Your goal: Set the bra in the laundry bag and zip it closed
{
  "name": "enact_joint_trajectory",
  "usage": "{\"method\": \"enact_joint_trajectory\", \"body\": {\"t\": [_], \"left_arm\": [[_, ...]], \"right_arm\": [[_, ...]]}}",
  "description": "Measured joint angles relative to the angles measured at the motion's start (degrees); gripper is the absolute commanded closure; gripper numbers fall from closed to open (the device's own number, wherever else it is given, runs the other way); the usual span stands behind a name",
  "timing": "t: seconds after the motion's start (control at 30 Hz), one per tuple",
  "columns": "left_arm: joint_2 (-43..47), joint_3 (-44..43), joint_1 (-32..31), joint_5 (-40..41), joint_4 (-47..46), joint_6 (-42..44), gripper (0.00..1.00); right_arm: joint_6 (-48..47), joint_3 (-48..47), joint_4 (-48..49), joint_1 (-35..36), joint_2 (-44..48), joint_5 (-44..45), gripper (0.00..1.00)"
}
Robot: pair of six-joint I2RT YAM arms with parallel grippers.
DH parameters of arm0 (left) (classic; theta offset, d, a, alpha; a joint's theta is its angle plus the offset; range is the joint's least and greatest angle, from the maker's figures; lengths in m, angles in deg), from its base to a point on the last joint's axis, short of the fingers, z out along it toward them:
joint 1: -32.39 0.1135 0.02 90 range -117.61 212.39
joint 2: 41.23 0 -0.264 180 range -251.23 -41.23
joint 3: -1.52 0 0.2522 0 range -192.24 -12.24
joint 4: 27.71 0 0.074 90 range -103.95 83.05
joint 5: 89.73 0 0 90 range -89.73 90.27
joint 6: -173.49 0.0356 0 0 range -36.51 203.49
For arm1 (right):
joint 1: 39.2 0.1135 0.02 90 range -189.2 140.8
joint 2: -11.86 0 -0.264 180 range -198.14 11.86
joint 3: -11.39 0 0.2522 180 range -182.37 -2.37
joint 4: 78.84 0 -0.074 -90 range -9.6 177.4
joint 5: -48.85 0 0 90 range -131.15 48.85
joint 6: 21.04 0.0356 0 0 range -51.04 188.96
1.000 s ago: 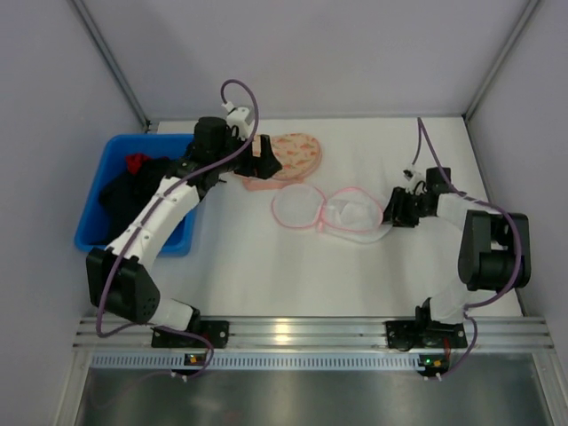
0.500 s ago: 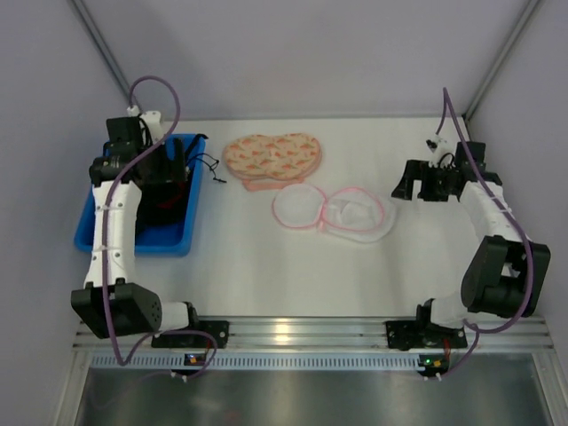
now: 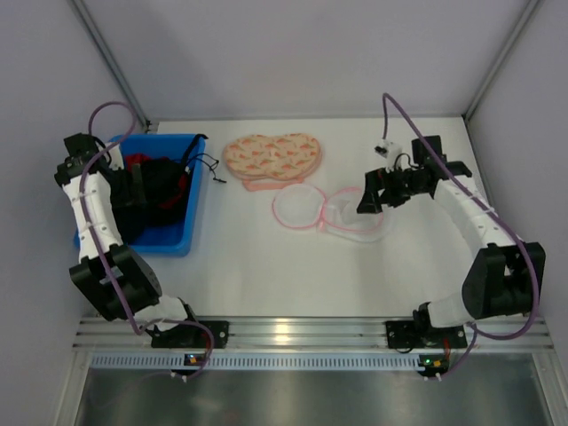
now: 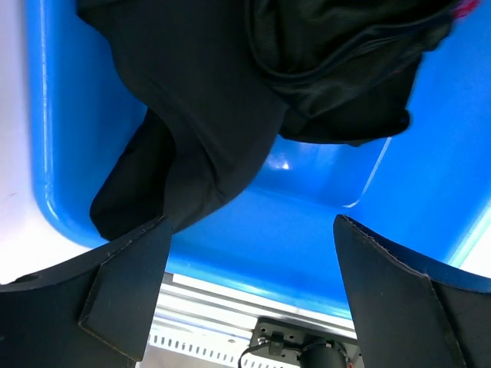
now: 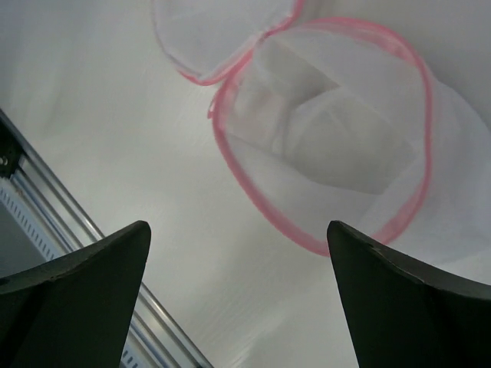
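In the top view, right of the blue bin (image 3: 174, 241), the bra (image 3: 158, 180) lies on the table, peach with an orange pattern. My left gripper (image 4: 252, 222) hangs over the bin, jaws wide apart, holding nothing. In the middle of the table the laundry bag (image 3: 344, 216) lies unzipped, white mesh with a pink rim. The right gripper (image 5: 238, 226) above it is also wide open and empty.
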Motion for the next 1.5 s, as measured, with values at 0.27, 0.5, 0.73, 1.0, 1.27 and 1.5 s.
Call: {"method": "enact_joint_trajectory", "body": {"t": [0.27,0.5,0.73,1.0,1.27,1.5], "left_arm": [[-6.51,-1.14,5.05,-0.09,0.57,0.39,0.02],[-8.74,-1.27,5.51,0.26,0.7,0.39,0.06],[-10.64,-1.27,5.53,-0.57,0.74,0.28,0.21],[-10.64,-1.07,5.53,-5.49,0.87,0.83,0.68],[-10.34,-2.43,5.51,-11.28,1.27,1.42,1.0],[-4.59,-10.36,4.52,-17.11,1.38,2.16,1.0]], "right_arm": [[-0.33,-0.15,2.64,16.87,-4.35,2.69,0.01],[1.33,-5.4,7.45,22.69,-19.04,8.92,0.01],[3.39,-9.73,10.62,21.07,-27.1,14.36,0.0],[3.1,-9.77,11.08,11.82,-28.13,14.69,0.01],[2.14,-9.73,8.22,8.09,-20.9,8.98,0.01],[2.25,-9.88,6.32,7.69,-12.68,2.08,0.01]]}}
